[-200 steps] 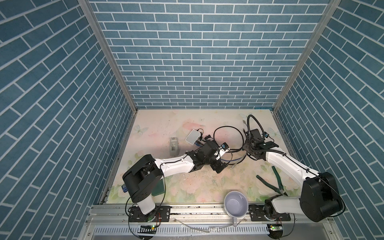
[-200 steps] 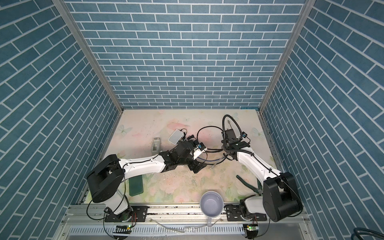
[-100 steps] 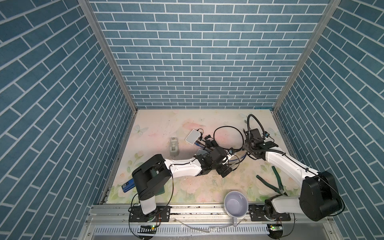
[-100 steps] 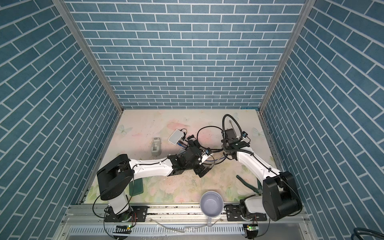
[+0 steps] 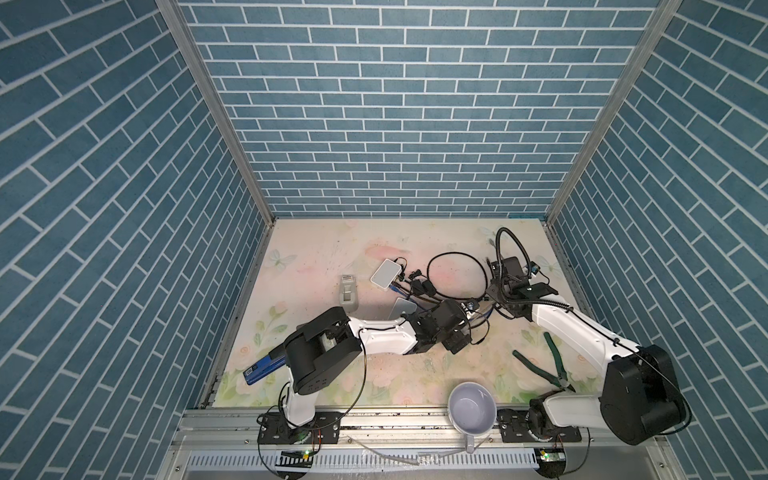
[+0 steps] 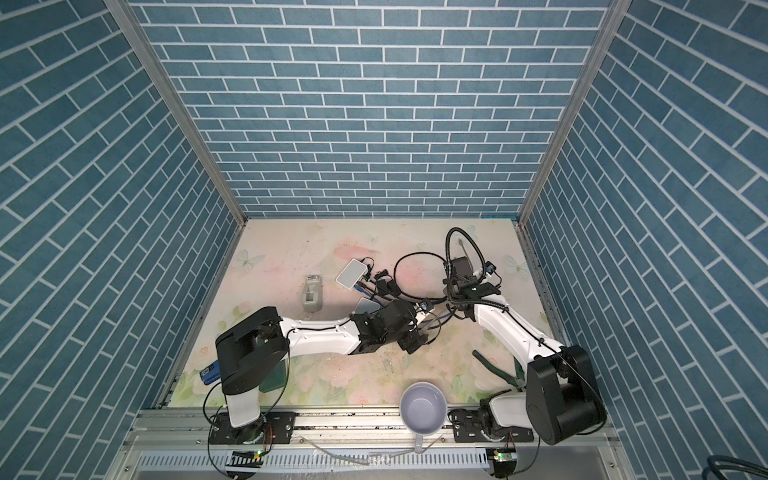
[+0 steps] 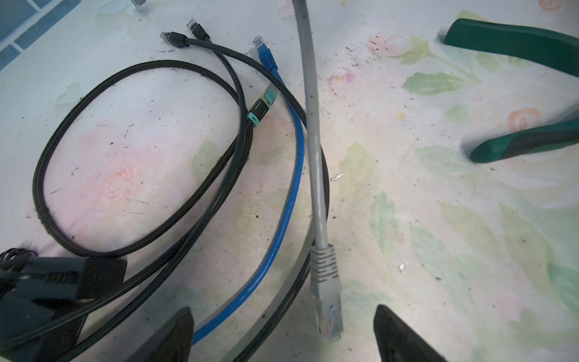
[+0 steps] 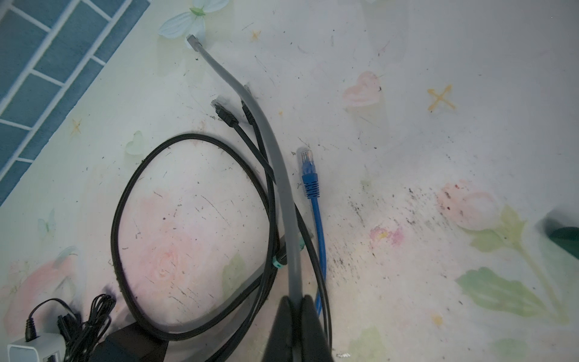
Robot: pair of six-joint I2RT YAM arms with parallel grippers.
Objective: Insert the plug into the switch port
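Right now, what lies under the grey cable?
A black cable crosses beneath the grey cable; the blue cable runs alongside. In the right wrist view it also hides part of a teal-banded plug. The stretch pinched in the right end effector is covered.

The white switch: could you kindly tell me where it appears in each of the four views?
Top view: white switch, middle of the tabletop.
Top view: same spot.
Left wrist: not in it.
Right wrist: cropped at the frame's edge.
Shared landmark: the black cable loop, visible in all four.
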